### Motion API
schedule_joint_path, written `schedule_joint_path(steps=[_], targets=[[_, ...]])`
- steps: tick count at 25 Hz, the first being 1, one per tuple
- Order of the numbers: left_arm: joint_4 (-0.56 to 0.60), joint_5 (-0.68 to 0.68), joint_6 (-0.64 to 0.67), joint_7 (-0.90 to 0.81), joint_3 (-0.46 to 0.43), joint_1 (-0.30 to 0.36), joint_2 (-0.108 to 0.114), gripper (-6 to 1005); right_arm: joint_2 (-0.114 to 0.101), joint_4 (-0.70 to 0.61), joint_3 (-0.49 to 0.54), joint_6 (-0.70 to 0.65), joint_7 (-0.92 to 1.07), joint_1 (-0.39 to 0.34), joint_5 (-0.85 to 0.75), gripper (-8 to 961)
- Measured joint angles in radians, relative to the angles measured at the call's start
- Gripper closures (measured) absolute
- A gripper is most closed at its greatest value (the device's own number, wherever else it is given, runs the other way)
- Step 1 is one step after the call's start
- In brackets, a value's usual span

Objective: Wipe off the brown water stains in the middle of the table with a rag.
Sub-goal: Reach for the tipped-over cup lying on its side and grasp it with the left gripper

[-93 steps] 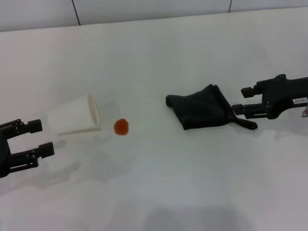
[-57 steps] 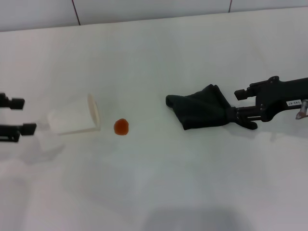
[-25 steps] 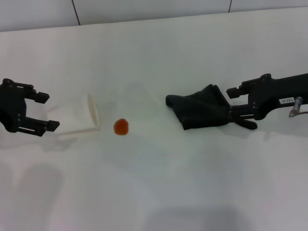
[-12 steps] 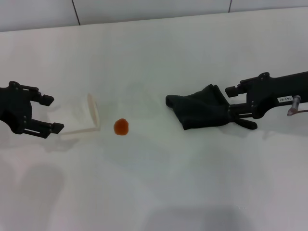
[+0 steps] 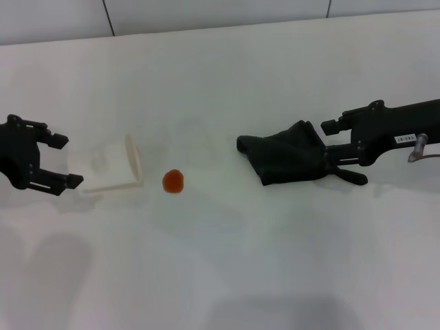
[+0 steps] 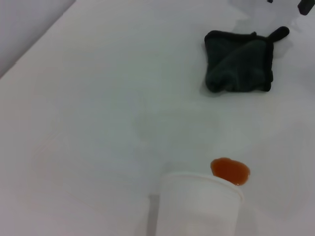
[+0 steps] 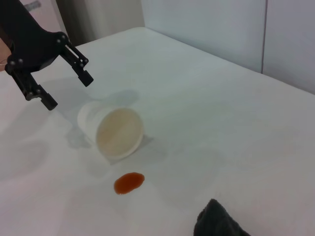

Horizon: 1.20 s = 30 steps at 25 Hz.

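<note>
Head view: the stain [image 5: 173,181] sits left of centre on the table [image 5: 227,268], just right of a tipped cup [image 5: 110,166]. The rag [image 5: 289,160] lies right of centre, well apart from the stain. The right gripper [image 5: 330,142] reaches in level from the right edge, fingers spread at the rag's right edge (whether touching, I cannot tell). The left gripper [image 5: 63,161] enters at the left edge, jaws apart, beside the cup's base.

Left wrist view: the cup [image 6: 199,202] fills the lower middle, stain [image 6: 230,170] at its rim, rag [image 6: 240,68] upper right.

Right wrist view: the left gripper [image 7: 66,85], open, hangs upper left above the cup [image 7: 112,130]; stain [image 7: 129,182] lower centre, rag [image 7: 216,222] corner at the bottom.
</note>
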Motion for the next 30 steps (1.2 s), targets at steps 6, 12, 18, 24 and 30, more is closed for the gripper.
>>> schedule_joint_path(steps=[6, 12, 18, 24, 30], targets=[[0.049, 0.000, -0.043, 0.038, 0.000, -0.004, 0.000, 199, 0.000, 0.008, -0.007, 0.015, 0.000, 0.006, 0.000, 394], [0.070, 0.010, -0.070, 0.063, 0.000, -0.010, 0.001, 200, 0.001, 0.013, -0.007, 0.018, 0.012, 0.011, -0.002, 394], [0.095, 0.049, -0.119, 0.087, 0.000, -0.018, 0.000, 200, 0.002, 0.014, -0.007, 0.021, 0.018, 0.012, -0.001, 394], [0.141, 0.050, -0.168, 0.119, 0.000, -0.013, 0.000, 199, 0.002, 0.013, -0.012, 0.020, 0.026, 0.012, 0.000, 394], [0.171, 0.052, -0.202, 0.136, 0.000, -0.011, 0.000, 199, 0.002, 0.013, -0.020, 0.026, 0.043, 0.024, 0.000, 394]])
